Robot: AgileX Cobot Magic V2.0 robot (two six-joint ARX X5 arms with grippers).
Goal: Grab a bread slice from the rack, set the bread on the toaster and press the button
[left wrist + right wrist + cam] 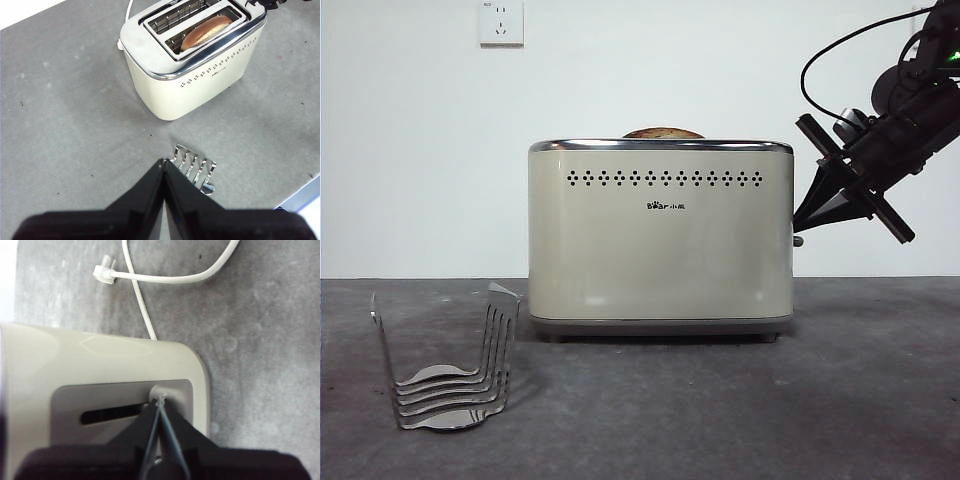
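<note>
- Nearest in the front view, the rack (450, 370) sits on the grey surface (720, 410) at about 8 o'clock from the toaster, its wire slots bare, just beside the toaster's near corner but not touching it.
- The left claw (163, 162) hangs high over the rack, black jaws clenched tight together with nothing between them; its tips sit just beside the rack's bars (195, 170) in the left wrist view.
- Middle ground: the toaster (660, 240) stands upright, broad cream side facing us.
- The slice of bread (663, 132) is down in a slot, only its brown rounded crust peeking above the chrome rim; from above, it fills the slot nearer the perforated side (206, 31).
- At 3 o'clock of the toaster, the right claw (798, 225) comes in slanting from the upper right, jaws clenched, empty, tips right on the button (159, 391) at the narrow end.
- Behind the toaster, a white cord and plug (102, 274) lie loose.
- Farthest back, a wall socket (501, 22) at 11 o'clock.
</note>
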